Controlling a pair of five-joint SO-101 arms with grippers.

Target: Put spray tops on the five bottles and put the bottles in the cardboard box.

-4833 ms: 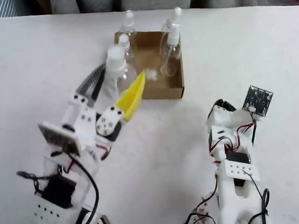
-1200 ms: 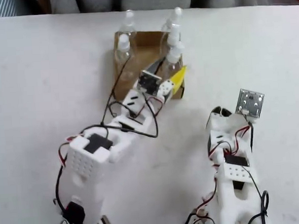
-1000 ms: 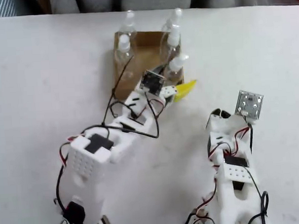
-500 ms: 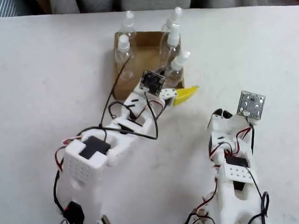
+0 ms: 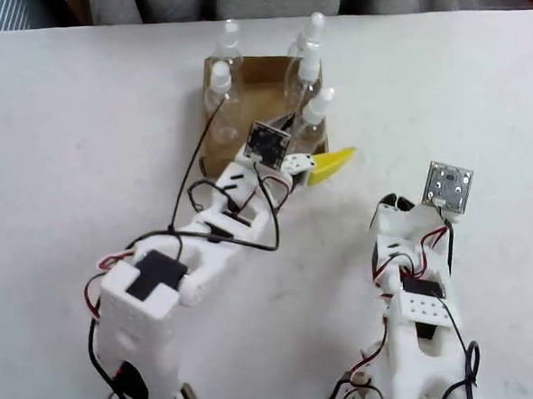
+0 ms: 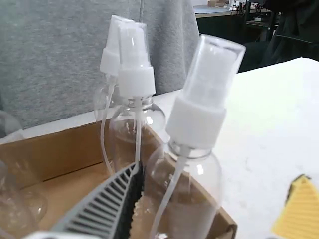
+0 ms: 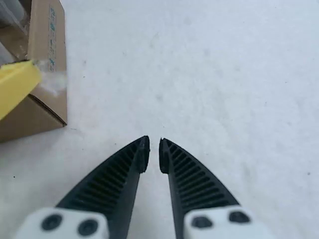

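The cardboard box point(image 5: 259, 105) sits mid-table with clear spray-topped bottles standing in it. One bottle point(image 5: 312, 124) stands in its near right corner. My left gripper point(image 5: 313, 150) is open around that bottle, the yellow finger point(image 5: 332, 164) swung out past the box's right wall. In the left wrist view the same bottle point(image 6: 187, 184) stands between the grey finger point(image 6: 109, 204) and the yellow finger point(image 6: 298, 209), apart from both. My right gripper point(image 7: 152, 149) is shut on nothing, low over bare table right of the box point(image 7: 42, 59).
Two more capped bottles point(image 5: 230, 41) point(image 5: 310, 29) stand at the box's far edge; I cannot tell whether they are inside it. The right arm point(image 5: 407, 272) rests folded at the near right. White table lies open left and right of the box.
The left arm carried the bottle from the box's left to its near right corner. Its yellow finger then swung outward, letting the bottle go. The right arm stayed put.
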